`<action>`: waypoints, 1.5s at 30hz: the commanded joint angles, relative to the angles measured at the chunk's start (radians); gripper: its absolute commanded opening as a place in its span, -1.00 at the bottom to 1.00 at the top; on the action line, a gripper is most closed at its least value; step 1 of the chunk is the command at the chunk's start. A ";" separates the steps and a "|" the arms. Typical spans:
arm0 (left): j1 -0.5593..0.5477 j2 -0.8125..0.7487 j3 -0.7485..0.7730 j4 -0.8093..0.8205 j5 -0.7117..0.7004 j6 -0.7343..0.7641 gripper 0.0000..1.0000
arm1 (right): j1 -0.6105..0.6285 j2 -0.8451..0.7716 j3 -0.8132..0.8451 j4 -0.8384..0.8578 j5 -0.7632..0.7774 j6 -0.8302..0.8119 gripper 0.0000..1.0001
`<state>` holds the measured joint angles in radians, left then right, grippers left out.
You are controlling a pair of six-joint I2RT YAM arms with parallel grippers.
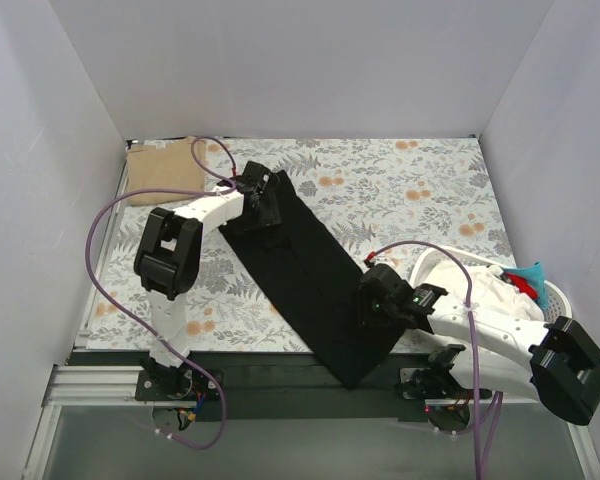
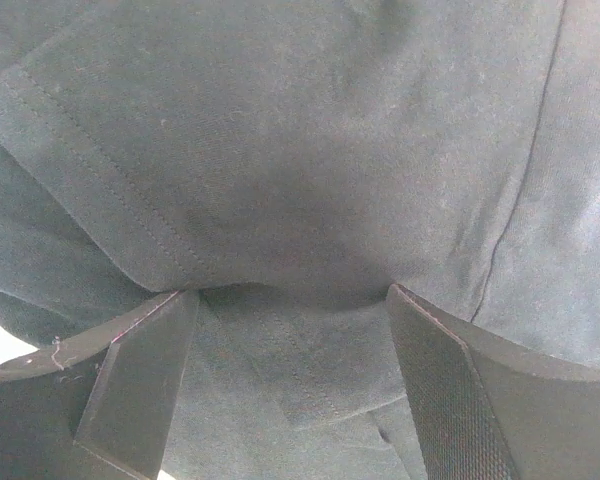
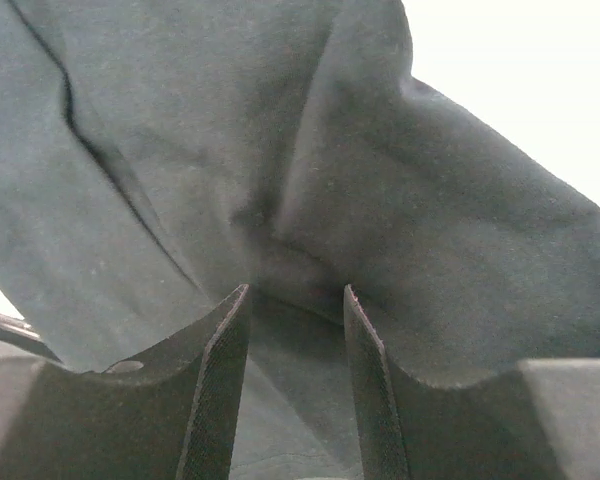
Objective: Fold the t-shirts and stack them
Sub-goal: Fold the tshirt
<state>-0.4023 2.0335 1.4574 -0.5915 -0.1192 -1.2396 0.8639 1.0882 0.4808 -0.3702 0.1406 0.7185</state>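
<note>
Looking from the top view: the black t-shirt (image 1: pixel 315 270) lies as a long diagonal band across the floral cloth (image 1: pixel 410 190) that covers the counter. Its far end sits under the left pincer (image 1: pixel 263 200), and its near end spills over the cloth's edge onto the dark strip (image 1: pixel 270 368) by the arm bases. The right pincer (image 1: pixel 372 300) sits at the band's right edge, low down. The tan t-shirt (image 1: pixel 163 172) lies folded flat in the far left corner, well apart from the black one. A white basket (image 1: pixel 557 295) with red and teal items stands at the right, partly hidden by the right arm. A purple cable (image 1: pixel 95 260) loops beside the left arm. The wrist views add what the top view cannot resolve. On the left wrist, the fingers (image 2: pixel 140 380) stand wide apart with a stitched hem and slack black fabric lying between them, not pinched. On the right wrist, the fingers (image 3: pixel 215 380) stand closer and are part open over a gathered fold, with creases running into the gap. Black fabric fills most of both wrist views and blocks most sight of the counter.
</note>
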 commanded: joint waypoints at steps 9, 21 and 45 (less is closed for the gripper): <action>0.030 0.235 0.216 0.009 0.043 0.092 0.48 | 0.076 0.033 -0.019 0.053 -0.047 0.085 -0.03; 0.034 0.508 0.619 -0.024 0.079 0.242 0.48 | 0.104 0.173 0.113 0.080 -0.056 0.070 -0.03; 0.045 0.561 0.699 0.124 0.294 0.378 0.50 | 0.118 0.343 0.208 0.185 -0.133 0.065 -0.03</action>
<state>-0.3561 2.5706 2.2105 -0.3996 0.1246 -0.8742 0.9710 1.4204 0.6735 -0.1799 0.0185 0.7830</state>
